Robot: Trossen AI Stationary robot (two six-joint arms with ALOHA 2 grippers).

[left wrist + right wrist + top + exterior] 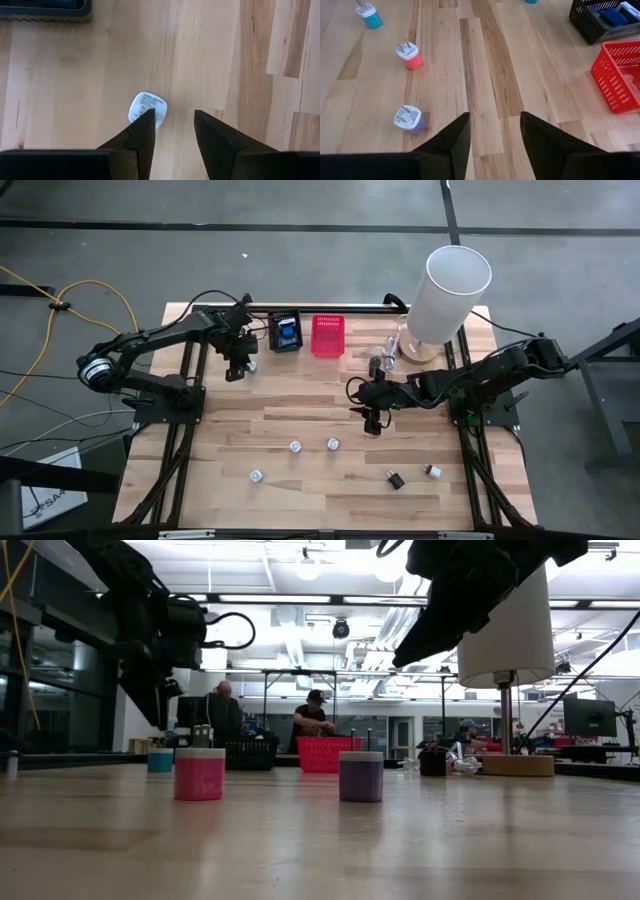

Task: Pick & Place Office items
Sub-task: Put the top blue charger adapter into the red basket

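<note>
Small plug-like pieces stand on the wooden table. A purple one [410,120] [361,776], a pink one [410,55] [200,773] and a teal one [370,16] [160,760] have white pronged tops. They show as white lumps [296,447] [333,444] [256,476] near the front. My left gripper [172,125] [240,370] hovers open near the black basket, above a white-topped teal piece [146,106] [252,365] that stands upright beside one finger. My right gripper [495,127] [372,423] is open above bare wood at mid-table.
A black mesh basket [285,332] with a blue item inside and a red mesh basket [327,335] stand at the far edge. A tall white cylinder [445,295] rises at far right, with clear bits [388,345] beside it. A black piece [396,479] and a white-black one [433,472] lie near right. People sit beyond the table.
</note>
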